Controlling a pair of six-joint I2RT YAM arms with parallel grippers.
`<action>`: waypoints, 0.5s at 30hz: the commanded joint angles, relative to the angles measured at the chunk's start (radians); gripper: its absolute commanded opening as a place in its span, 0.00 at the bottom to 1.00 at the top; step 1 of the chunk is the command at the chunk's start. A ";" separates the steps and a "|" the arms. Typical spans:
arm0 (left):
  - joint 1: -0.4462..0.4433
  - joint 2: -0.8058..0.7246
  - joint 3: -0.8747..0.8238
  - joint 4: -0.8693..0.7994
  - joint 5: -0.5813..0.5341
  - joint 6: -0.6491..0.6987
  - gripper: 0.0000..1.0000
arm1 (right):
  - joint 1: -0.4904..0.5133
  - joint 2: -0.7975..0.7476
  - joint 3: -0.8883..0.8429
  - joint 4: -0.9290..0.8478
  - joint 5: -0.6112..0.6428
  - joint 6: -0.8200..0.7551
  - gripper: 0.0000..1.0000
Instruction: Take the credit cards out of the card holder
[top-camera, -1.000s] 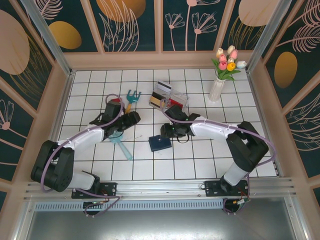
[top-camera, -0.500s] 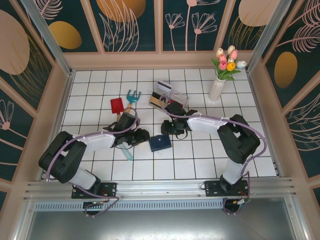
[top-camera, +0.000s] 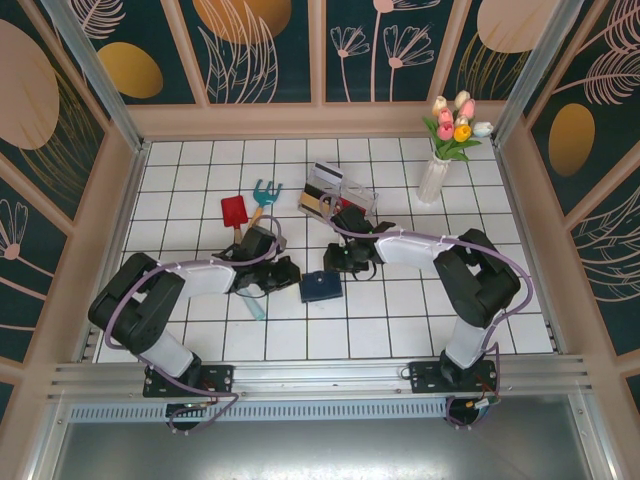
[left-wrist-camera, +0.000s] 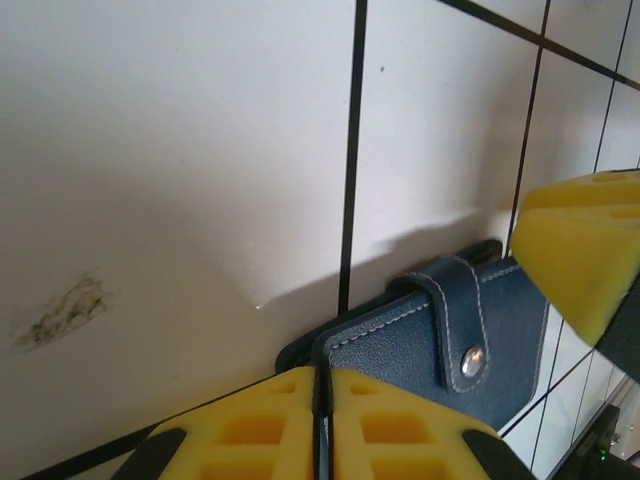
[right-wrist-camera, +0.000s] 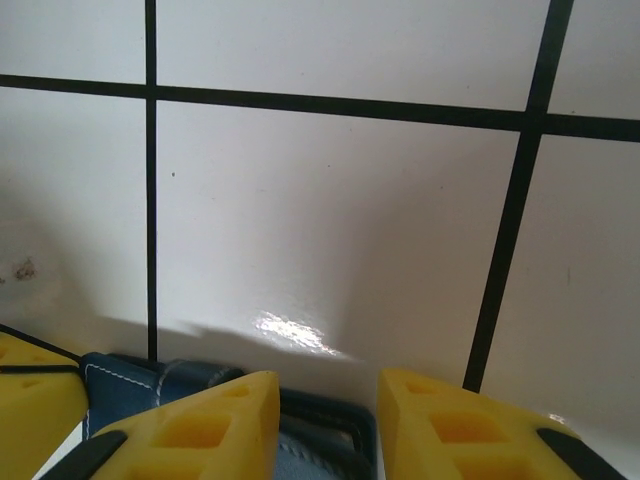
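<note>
The card holder (top-camera: 321, 286) is a navy folding wallet lying closed on the white tiles, its clasp tab (left-wrist-camera: 462, 320) snapped down. My left gripper (top-camera: 290, 272) is at its left side. In the left wrist view that gripper (left-wrist-camera: 322, 372) is shut on the thin edge of the card holder's (left-wrist-camera: 420, 345) cover. My right gripper (top-camera: 335, 264) is at the far edge, and in its wrist view it (right-wrist-camera: 328, 385) stands open astride the card holder's rim (right-wrist-camera: 320, 425). The credit cards are hidden with the holder folded.
A clear plastic box (top-camera: 340, 195) with flat pieces in it sits behind the right arm. A red shovel (top-camera: 233, 212), a teal rake (top-camera: 263, 192) and a teal tool (top-camera: 252, 300) lie by the left arm. A vase of tulips (top-camera: 437, 170) stands back right.
My left arm has swung right and down to the card holder's left edge. The right gripper has shifted a little toward the holder's far edge. The holder has moved slightly.
</note>
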 joint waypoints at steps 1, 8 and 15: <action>-0.002 0.024 0.049 -0.057 -0.041 0.045 0.10 | -0.005 -0.011 -0.034 -0.009 -0.011 -0.004 0.32; -0.002 0.069 0.132 -0.104 -0.079 0.111 0.00 | -0.002 -0.075 -0.105 -0.013 -0.034 0.024 0.30; -0.003 0.152 0.235 -0.154 -0.103 0.146 0.00 | 0.013 -0.157 -0.131 -0.022 -0.038 0.034 0.30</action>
